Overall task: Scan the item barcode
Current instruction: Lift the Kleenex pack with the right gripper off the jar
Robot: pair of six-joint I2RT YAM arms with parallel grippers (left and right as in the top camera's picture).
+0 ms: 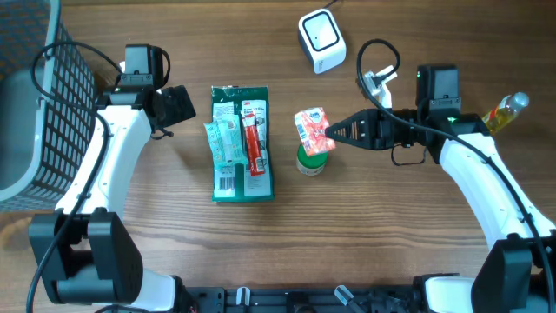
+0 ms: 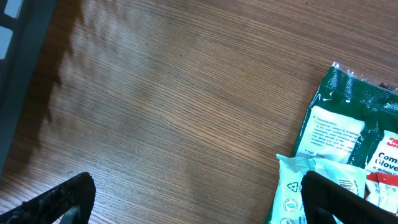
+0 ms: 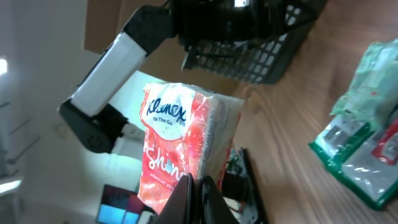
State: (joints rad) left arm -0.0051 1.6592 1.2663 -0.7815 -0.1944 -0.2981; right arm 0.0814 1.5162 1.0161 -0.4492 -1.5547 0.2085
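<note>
The right gripper (image 1: pixel 334 136) pinches the tissue pack (image 1: pixel 311 130) by its edge, the pack jutting past its fingertips. Both hang near the scanner (image 1: pixel 321 39).

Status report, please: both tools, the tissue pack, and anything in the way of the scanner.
Left tool open, beside green packets. Right tool shut on Kleenex pack, above green-capped container. White scanner stands apart, nothing between.

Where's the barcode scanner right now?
In the overhead view the white scanner sits top centre, just beyond the tissue pack held by the right gripper.
</note>
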